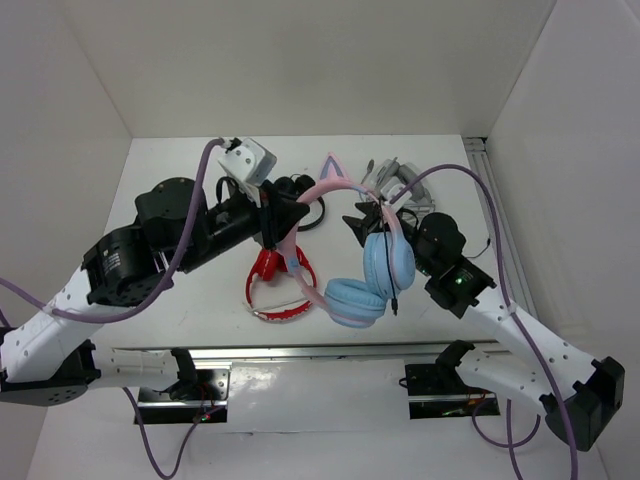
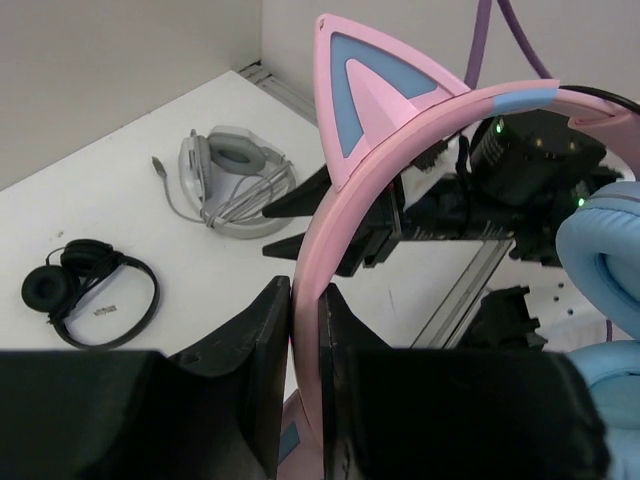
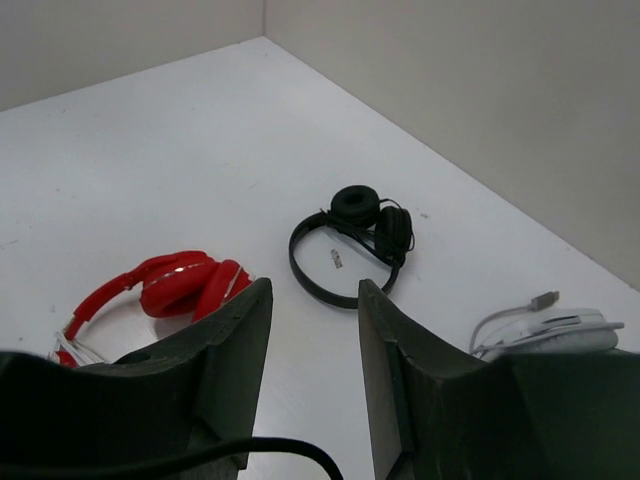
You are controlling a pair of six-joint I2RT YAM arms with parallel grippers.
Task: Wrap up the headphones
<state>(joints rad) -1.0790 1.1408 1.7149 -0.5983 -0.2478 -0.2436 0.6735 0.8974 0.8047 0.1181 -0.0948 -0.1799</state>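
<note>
The headphones [image 1: 340,187] hang above the table: a pink cat-eared headband, with two light blue ear cups [image 1: 387,262] low on the right. My left gripper [image 1: 288,222] is shut on the left side of the headband [image 2: 305,320]. A pink and blue cat ear [image 2: 370,100] rises just beyond its fingers. Close to the right side of the headband is my right gripper [image 1: 365,220]. In the right wrist view this gripper [image 3: 313,290] stands open with nothing between its fingertips. The thin black cable [image 3: 250,452] crosses below its fingers, and its end [image 1: 396,295] dangles beside the ear cups.
A red pair of headphones [image 1: 275,290] lies on the table under the left gripper. A small black pair [image 1: 300,200] lies further back and a grey-white pair [image 1: 395,180] at the back right. White walls close in the back and both sides.
</note>
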